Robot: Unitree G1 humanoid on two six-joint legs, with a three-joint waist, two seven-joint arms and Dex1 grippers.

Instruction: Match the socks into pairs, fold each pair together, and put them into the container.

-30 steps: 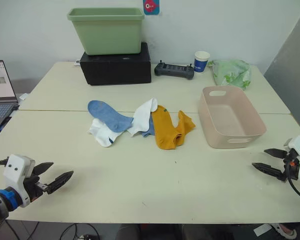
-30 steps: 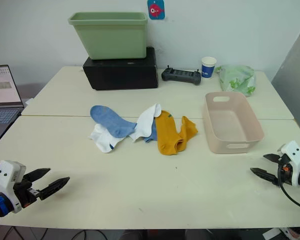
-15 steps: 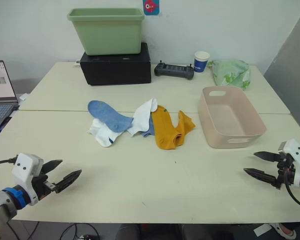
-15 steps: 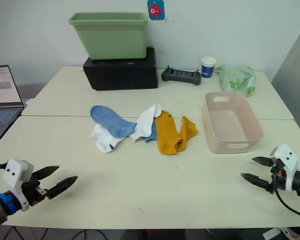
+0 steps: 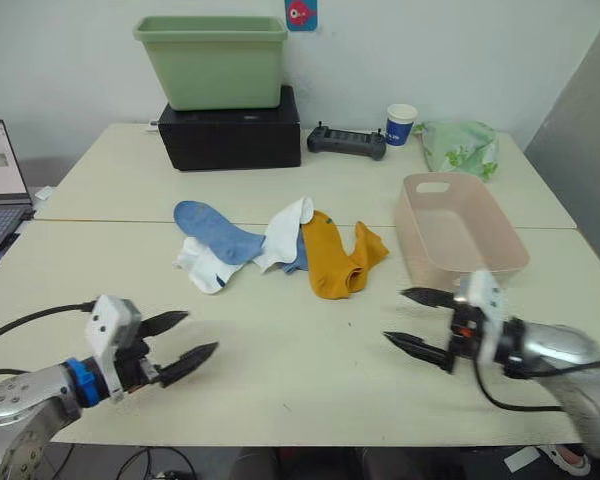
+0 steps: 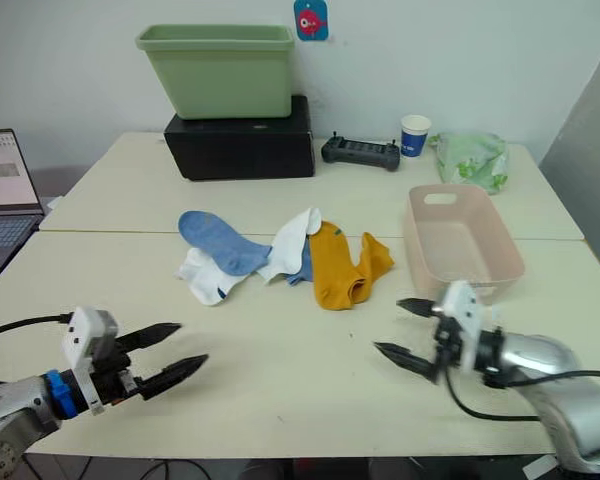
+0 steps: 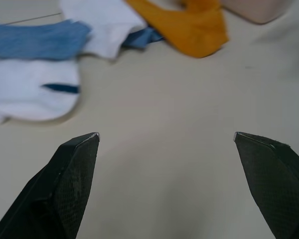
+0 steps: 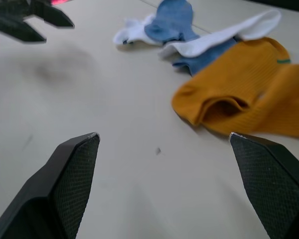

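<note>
Socks (image 5: 280, 245) heaped mid-desk (image 5: 280, 370) (unpaired), pink container (image 5: 460, 235) empty beside them, left gripper (image 5: 185, 338) and right gripper (image 5: 408, 320) fingers wide, holding nothing

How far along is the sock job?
Done: nothing. The pink tub holds no socks. The socks lie loose in one heap on the table, with no pair folded.
In hand: nothing. The left gripper and right gripper are both open over the table, short of the heap.
Left: match three pairs, fold each, put them in the tub.
</note>
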